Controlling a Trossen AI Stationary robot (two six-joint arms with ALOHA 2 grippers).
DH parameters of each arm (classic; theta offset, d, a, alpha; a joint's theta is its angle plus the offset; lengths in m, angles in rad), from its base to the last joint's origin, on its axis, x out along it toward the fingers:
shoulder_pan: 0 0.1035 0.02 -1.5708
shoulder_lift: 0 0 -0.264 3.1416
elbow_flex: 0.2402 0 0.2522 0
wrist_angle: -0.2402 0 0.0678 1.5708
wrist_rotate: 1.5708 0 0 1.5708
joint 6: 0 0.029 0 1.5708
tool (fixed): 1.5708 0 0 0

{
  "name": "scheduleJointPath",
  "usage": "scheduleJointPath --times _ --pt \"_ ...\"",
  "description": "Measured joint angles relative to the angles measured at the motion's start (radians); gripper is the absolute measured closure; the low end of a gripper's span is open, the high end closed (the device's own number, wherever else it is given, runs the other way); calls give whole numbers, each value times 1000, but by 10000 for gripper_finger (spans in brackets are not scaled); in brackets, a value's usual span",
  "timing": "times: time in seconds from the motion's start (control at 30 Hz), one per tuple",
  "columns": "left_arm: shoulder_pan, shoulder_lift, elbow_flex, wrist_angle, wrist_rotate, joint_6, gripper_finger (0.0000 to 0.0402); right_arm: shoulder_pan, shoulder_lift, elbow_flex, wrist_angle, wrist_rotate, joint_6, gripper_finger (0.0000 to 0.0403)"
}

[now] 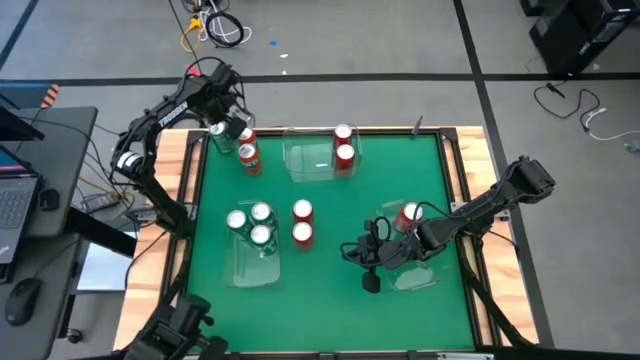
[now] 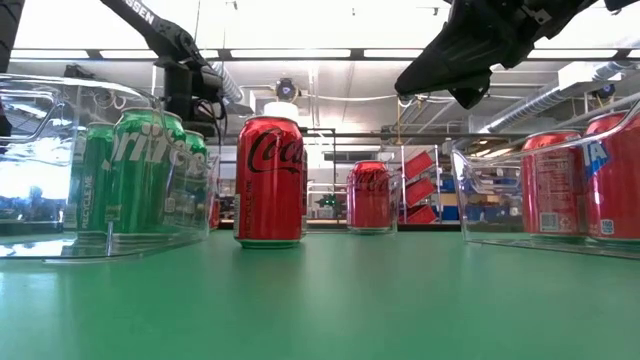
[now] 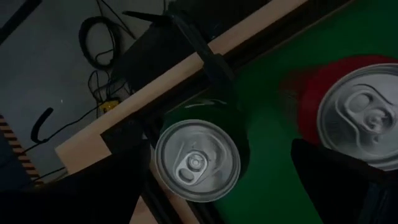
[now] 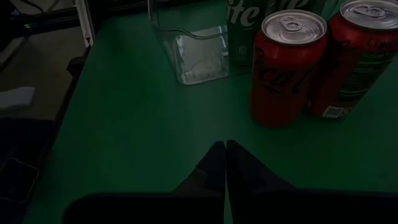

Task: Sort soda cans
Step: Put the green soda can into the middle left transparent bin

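The left gripper [image 1: 228, 133], jaws spread wide, is positioned over a green-bodied, silver-topped metal can [image 3: 198, 160] at the green surface's [image 1: 330, 310] far-left corner, apparently for grasping. The right gripper [image 4: 225, 149] is kept shut, empty.

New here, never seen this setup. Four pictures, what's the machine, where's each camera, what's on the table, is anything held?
Two dark robot arms work at a green table, sorting soda cans. One camera looks straight down, one sits at table height, and one rides on each wrist. Green cans stand in a clear tray on the left; two red cans stand loose mid-table, more sit in other trays. The left gripper hangs open over a green can at the far left corner. The right gripper is shut and hovers over the mat. Neither holds anything.
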Motion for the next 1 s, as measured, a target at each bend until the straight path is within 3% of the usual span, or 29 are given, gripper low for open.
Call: scheduleJointPath --times 1.0 --pt "-7 70 4 -35 -26 -7 9 0 0 0 -2 -13 5 401"
